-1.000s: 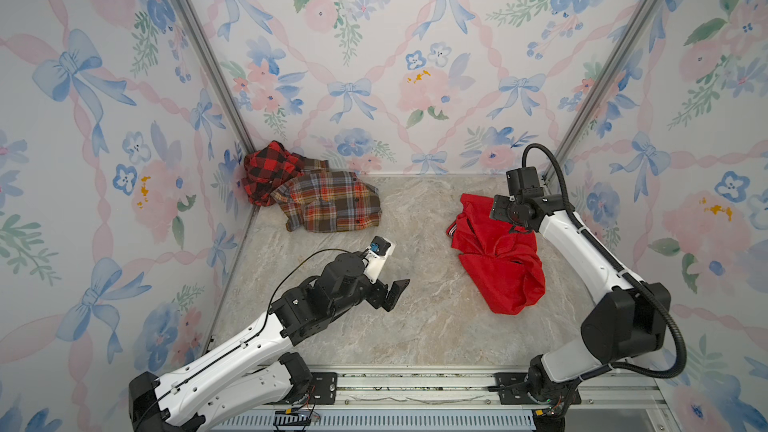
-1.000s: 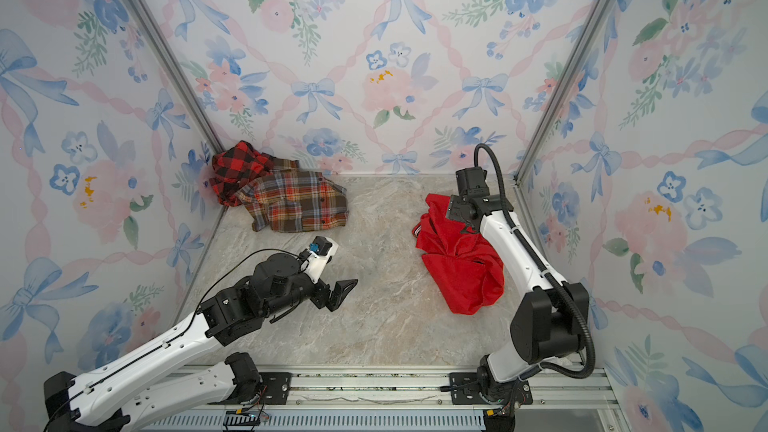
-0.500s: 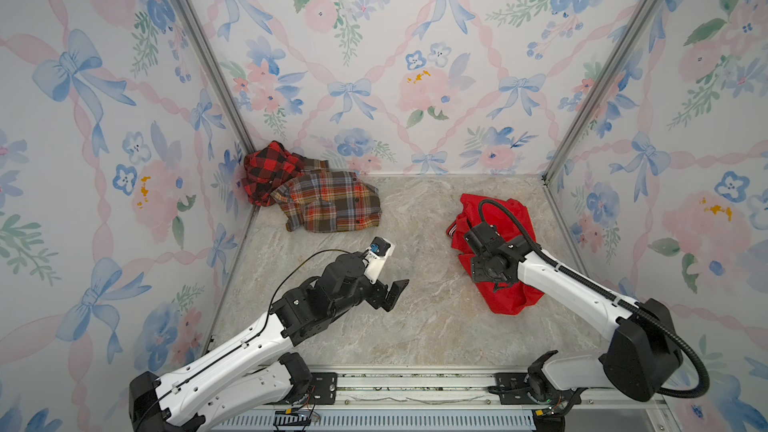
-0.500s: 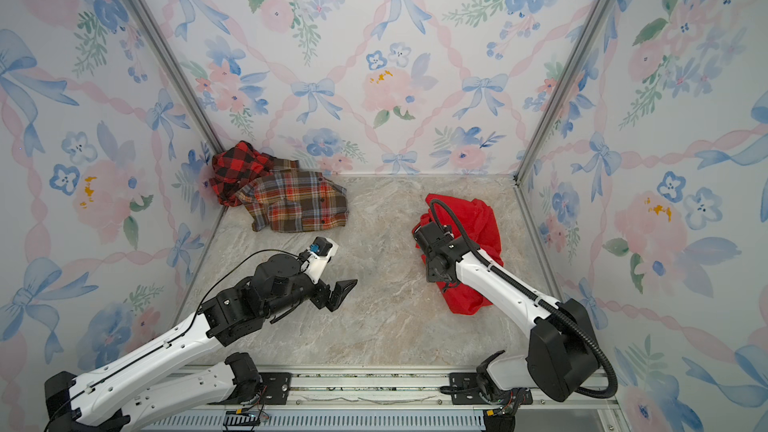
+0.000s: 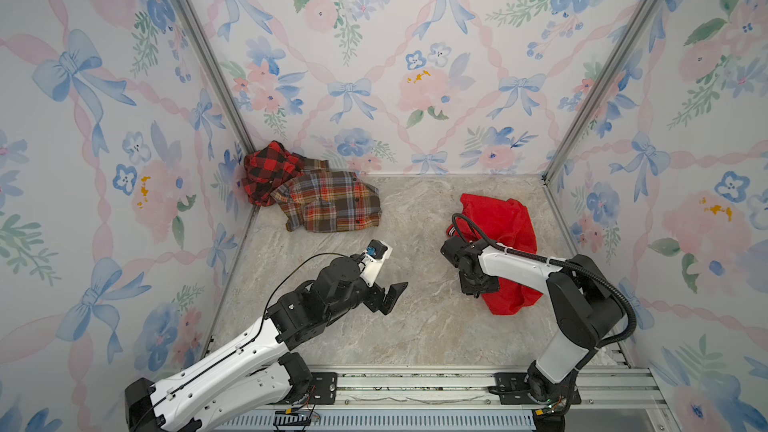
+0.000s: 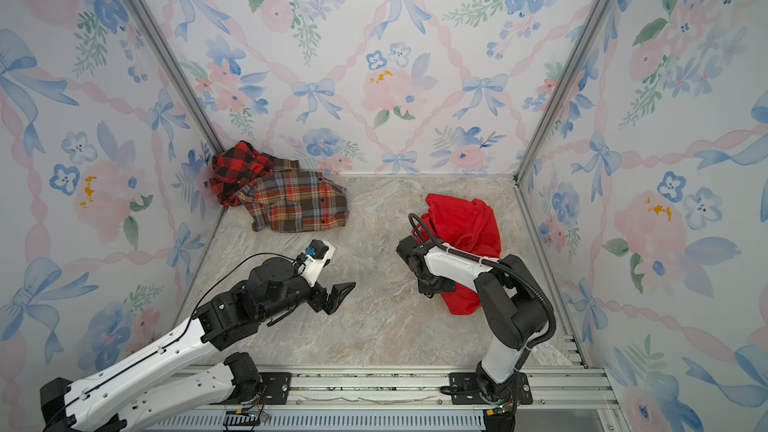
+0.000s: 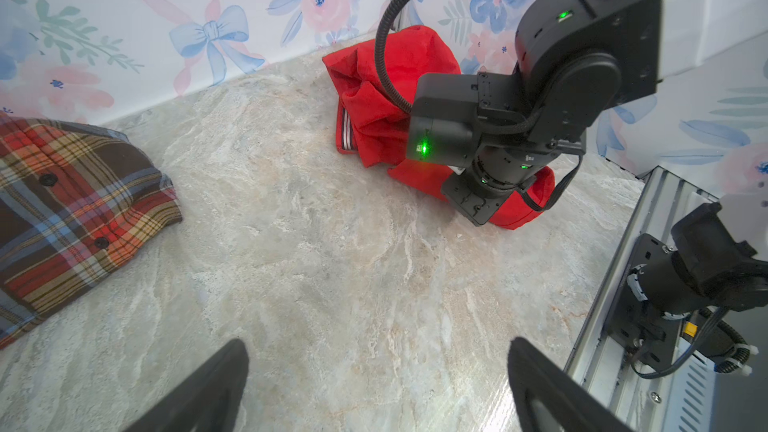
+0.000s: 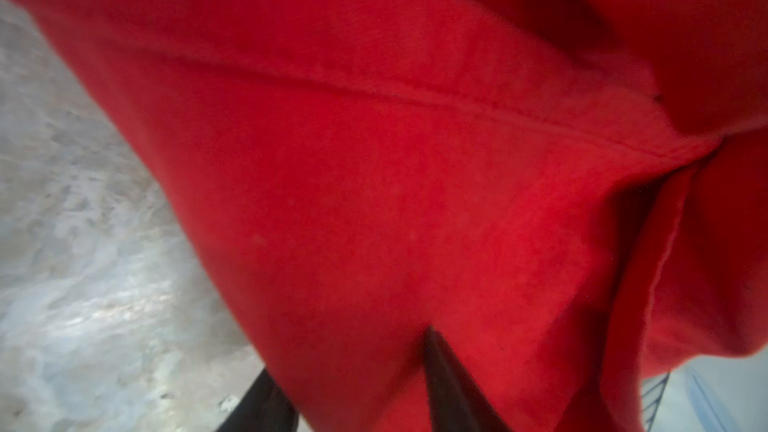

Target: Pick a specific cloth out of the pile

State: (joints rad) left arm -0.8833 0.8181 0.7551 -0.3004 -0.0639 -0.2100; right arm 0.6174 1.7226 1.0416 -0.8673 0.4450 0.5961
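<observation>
Pile (image 5: 316,197): checked cloth touching plaid shirt.
Left gripper (image 5: 392,297): right of pile, apart; fingers spread wide, empty.
Right gripper (image 5: 478,286): further right, pressed into cloth (image 5: 503,222); fold between fingers, clamping cannot be told.
Cloth: well right of pile, crumpled.

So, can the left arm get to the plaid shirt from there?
Probably yes: the left gripper is open, and only bare floor lies between it and the plaid shirt.

Marble tabletop (image 5: 415,326), floral wallpapered walls (image 5: 374,56)
</observation>
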